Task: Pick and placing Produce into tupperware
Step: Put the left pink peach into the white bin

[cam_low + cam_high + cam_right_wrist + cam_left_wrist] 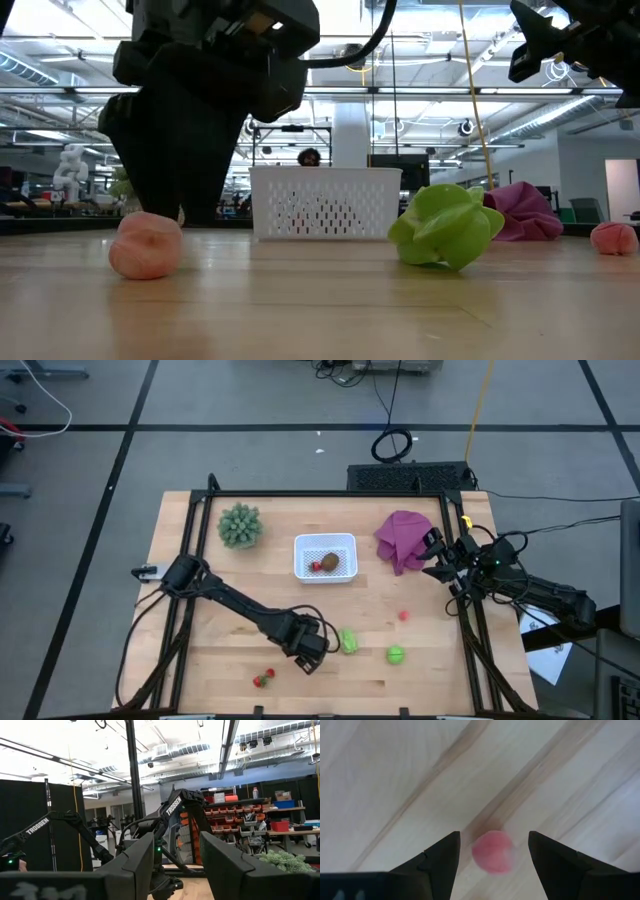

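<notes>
White perforated tupperware (325, 557) sits mid-table with a brown oval piece (331, 562) and a red bit (316, 567) already inside, so the job looks partly done. Left out on the wood: a pink piece (493, 851) under the left gripper (493, 854), a leafy green one (349, 641) just at its 3 o'clock, a round green one (396, 654) further along, a red-and-green bit (264, 678) around 7 o'clock from the gripper, and a small pink one (404, 616) at roughly 5 o'clock from the basket.

The left gripper's jaws are spread, straddling the pink piece without touching it — nothing held. The right gripper (436, 556) waits at the table's 3 o'clock edge beside the purple cloth (402, 536), its jaws apart and nothing between them.

Hard to tell: the overhead view hides the pink piece under the left gripper, and the basket walls block its contents from table height.
</notes>
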Tool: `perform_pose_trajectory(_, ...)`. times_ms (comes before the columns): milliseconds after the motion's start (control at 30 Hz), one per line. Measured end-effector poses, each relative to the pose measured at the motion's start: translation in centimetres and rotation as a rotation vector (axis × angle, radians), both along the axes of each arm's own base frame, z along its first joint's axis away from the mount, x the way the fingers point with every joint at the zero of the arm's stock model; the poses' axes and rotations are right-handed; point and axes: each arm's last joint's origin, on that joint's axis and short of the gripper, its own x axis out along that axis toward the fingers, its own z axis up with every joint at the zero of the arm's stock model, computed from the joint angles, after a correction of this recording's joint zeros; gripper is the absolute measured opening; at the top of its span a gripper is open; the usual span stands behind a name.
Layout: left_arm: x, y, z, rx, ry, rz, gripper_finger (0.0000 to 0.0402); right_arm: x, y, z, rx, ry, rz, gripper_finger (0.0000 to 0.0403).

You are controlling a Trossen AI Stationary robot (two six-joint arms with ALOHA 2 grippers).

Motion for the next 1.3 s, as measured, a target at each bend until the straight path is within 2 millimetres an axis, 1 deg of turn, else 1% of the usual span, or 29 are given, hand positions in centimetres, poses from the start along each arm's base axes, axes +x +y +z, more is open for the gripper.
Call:
perform_pose_trajectory(1033,-0.4,-0.6,0.0,-0.003,0.018,0.019,0.0239,0.0,0.0,0.0,0.001,0.001,0.001,0.0151)
perform_pose_trajectory(1133,-0.6,-0.4,-0.6,-0.001,0.020,0.026,0.0239,0.0,0.0,0.0,0.012,0.004,0.006,0.0151)
perform_pose_trajectory(1300,-1.3,-0.2,-1.8,-0.026,0.079,0.062,0.0239,0.0,0.0,0.0,0.016,0.005,0.008,0.0151)
